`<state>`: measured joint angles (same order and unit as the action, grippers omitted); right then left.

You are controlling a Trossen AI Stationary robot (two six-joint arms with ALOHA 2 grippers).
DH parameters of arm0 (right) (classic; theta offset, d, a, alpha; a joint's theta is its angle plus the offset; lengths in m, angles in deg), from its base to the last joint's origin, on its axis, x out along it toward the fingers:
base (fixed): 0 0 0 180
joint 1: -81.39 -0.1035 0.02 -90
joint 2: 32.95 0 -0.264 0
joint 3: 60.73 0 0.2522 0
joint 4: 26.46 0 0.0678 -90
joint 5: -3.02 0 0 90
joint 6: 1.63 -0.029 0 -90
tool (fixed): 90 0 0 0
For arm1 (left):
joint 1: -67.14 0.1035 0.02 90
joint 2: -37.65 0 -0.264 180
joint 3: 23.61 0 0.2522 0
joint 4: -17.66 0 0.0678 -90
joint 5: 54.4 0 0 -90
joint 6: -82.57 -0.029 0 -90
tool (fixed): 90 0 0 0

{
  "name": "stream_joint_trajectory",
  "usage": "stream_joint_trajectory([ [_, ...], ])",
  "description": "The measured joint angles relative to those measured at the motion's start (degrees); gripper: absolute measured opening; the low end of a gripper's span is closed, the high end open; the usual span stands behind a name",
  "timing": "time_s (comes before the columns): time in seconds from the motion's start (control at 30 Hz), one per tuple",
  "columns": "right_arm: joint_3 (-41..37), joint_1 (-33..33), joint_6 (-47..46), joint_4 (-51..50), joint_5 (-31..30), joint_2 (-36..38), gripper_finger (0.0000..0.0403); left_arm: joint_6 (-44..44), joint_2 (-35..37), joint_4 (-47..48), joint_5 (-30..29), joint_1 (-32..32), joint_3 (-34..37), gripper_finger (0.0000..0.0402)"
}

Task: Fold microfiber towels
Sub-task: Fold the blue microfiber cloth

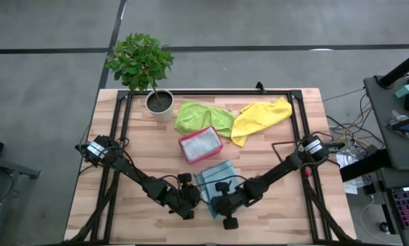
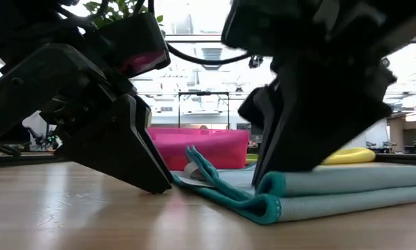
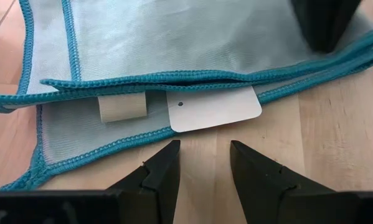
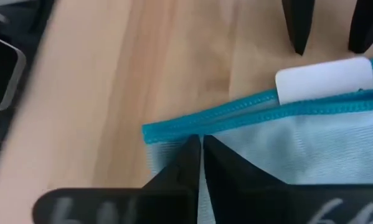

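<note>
Right gripper jaws pinched on the teal towel, left gripper spread — we risk dragging both layers.

A small pink rectangular plastic tray with a pale speckled inside sits near the middle of the light wooden slatted table. At the far edge, a leafy green plant in a white round pot stands just inside the black metal frame running round the tabletop.
</note>
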<state>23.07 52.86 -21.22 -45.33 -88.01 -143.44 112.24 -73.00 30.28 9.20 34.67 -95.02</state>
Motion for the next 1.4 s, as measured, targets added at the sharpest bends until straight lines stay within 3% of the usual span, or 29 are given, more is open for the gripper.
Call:
stream_joint_trajectory([
  [0.43, -0.05, -0.58, 5.22, -2.53, -0.84, 5.17, 0.0009, -0.04, 0.54, 0.76, 1.54, -0.06, -0.42, 0.0125],
  [0.73, -4.62, -1.44, 17.08, -4.42, -11.41, 12.11, 0.0009, 5.79, 4.91, 4.49, 6.10, -0.38, -1.05, 0.0125],
  [0.97, -14.30, 1.33, 29.51, 6.74, -12.67, 22.23, 0.0009, 7.48, 7.71, 6.47, 7.05, -0.85, -3.54, 0.0125],
  [1.1, -18.35, 3.65, 34.06, 7.66, -13.59, 30.32, 0.0009, 5.76, 7.72, 6.60, 6.25, 0.10, -5.51, 0.0125],
  [1.4, -28.17, 7.08, 36.35, 8.91, -14.31, 47.60, 0.0009, 6.26, 7.63, 5.56, -2.73, 5.84, -6.83, 0.0125],
])
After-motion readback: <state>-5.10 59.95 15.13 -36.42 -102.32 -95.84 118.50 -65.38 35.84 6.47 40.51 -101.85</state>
